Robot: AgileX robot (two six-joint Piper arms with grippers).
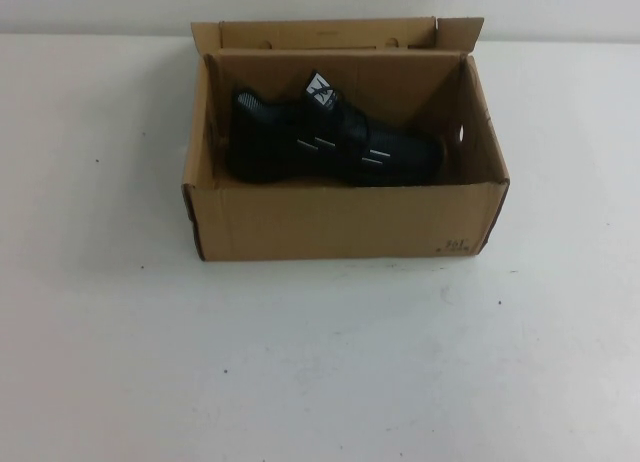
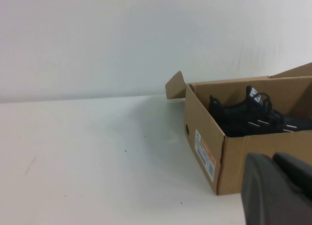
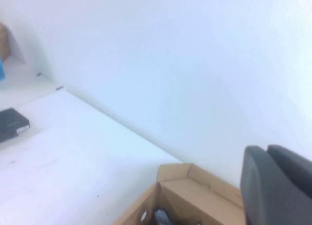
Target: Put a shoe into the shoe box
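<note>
One white surface (image 1: 320,362) is seen, with loads of bare room near and to both sides. One shoe box (image 1: 340,222) is parked toward the far edge, one shoe (image 1: 335,142) laid inside. Left end effector (image 2: 273,159) and right end effector (image 3: 267,149) are closed up empty, kept outside the box.

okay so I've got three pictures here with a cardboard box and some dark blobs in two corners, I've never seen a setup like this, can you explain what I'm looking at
This is a two-armed robot at a white table. One picture looks down from a raised camera; the other two come from cameras on each wrist. The dark shapes in the corners are the left gripper and right gripper, both shut, holding nothing and away from the box. On the table stands an open brown shoe box. A black shoe lies inside it on the bottom.
</note>
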